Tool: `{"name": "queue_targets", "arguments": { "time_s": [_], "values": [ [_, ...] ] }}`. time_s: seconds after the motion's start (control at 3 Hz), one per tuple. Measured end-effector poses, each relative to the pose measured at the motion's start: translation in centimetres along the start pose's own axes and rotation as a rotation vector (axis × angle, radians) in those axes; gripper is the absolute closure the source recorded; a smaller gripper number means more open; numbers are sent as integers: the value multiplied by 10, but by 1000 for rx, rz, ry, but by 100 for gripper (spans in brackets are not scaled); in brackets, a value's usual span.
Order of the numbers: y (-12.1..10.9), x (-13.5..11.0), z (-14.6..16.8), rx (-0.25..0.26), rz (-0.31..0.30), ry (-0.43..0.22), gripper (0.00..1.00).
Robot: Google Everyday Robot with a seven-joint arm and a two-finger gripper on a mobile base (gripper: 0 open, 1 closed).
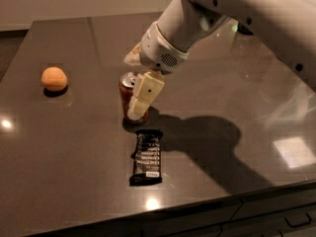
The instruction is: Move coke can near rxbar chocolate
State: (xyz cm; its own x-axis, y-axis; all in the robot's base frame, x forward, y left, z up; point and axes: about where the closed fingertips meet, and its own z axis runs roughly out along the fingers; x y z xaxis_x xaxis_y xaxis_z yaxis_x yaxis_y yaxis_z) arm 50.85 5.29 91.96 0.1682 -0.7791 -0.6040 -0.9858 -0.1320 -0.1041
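My end effector [132, 89] is down at the can [126, 92], near the middle of the worktop [74, 147], with its cream-coloured part lying across the can's right side and reaching almost to the base. From this view I cannot tell whether it is clamped on the can or only set around it. The can stands upright on the worktop, red with a silver top, and its left side is in plain sight. The bar [146, 158] lies flat just in front of the can, on the side nearer the camera and slightly to the right. Its long side runs away from the camera, its white text faces up, and a small white label sits at its near end. The bar's far end comes very close to the can's base, and I cannot say whether they touch. The arm [197, 19] comes in from the upper right, white and bulky, and angles down to the can. It throws a broad dark shadow [207, 142] over the worktop to the right of the bar. An orange [54, 78] sits well apart on the left side of the worktop, about level with the top of the can. Bright light patches reflect off the glossy dark surface at the right and along the near edge.
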Motion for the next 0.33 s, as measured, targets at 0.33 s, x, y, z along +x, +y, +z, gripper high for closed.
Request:
{"name": "queue_targets", "arguments": {
  "time_s": [0.33],
  "values": [
    [0,0,0,0,0,0,0]
  ]
}}
